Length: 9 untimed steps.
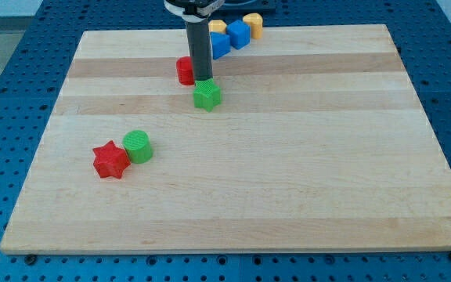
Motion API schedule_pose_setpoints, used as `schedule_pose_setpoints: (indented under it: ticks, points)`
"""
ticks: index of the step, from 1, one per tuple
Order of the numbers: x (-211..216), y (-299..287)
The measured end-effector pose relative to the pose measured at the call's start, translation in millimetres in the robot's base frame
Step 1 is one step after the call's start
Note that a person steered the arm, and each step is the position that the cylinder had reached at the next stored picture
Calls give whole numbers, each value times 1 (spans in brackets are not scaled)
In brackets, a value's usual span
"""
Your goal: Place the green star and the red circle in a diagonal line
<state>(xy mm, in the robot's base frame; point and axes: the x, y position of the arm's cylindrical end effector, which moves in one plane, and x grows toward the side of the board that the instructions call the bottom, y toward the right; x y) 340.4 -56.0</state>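
Observation:
The green star (207, 95) lies on the wooden board (288, 172) left of centre, near the view's top. The red circle (185, 71) sits just up and left of it, partly hidden behind my rod. My tip (203, 79) rests at the star's upper edge, touching or nearly touching it, and just right of the red circle.
A red star (110, 160) and a green circle (138, 146) lie together at the lower left. Two blue blocks (238, 34) (220, 45) and two yellow blocks (253, 24) (218, 27) cluster at the board's top edge, right of my rod.

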Motion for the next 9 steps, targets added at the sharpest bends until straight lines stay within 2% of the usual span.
schedule_pose_setpoints:
  ticks: [1,3,4,5,7,9]
  points:
    - [1,1]
    - [47,0]
    - [50,0]
    - [50,0]
    - [16,0]
    - [6,5]
